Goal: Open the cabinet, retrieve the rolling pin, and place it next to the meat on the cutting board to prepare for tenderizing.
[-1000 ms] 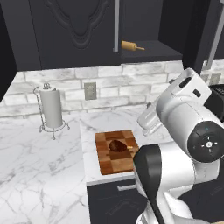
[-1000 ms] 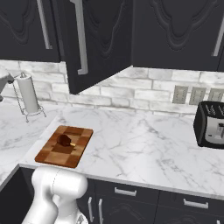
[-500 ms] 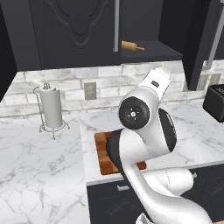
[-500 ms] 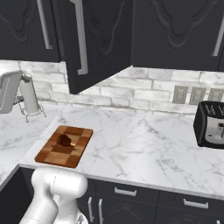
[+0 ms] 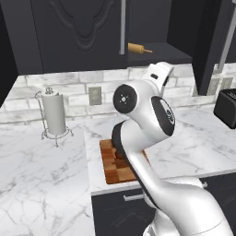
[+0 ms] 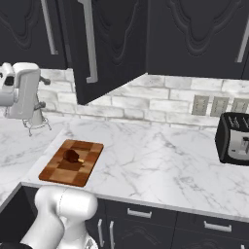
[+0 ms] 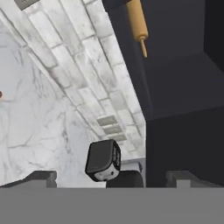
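Observation:
The cabinet (image 5: 152, 27) stands open, its right door (image 6: 109, 44) swung out over the counter and its left door (image 5: 83, 32) shut. On its bottom shelf lies the rolling pin (image 5: 139, 48), which the hand view shows ahead at the top (image 7: 139, 24). My gripper (image 7: 111, 179) is open and empty, its fingertips (image 7: 41, 178) far apart, still well short of the shelf. The cutting board (image 6: 73, 163) lies near the counter's front edge with the meat (image 6: 72, 155) on it. In the left base view my arm hides much of the board (image 5: 113, 168).
A paper towel holder (image 5: 54, 117) stands at the back left. A black toaster (image 6: 236, 138) sits at the right, also in the hand view (image 7: 104, 160). Wall outlets (image 6: 219, 104) are set in the brick backsplash. The open door's silver handle (image 6: 87, 41) hangs over the counter.
My arm has swung up from low on the right to the middle, lifting the hand toward the open cabinet. The board, meat and rolling pin have stayed put.

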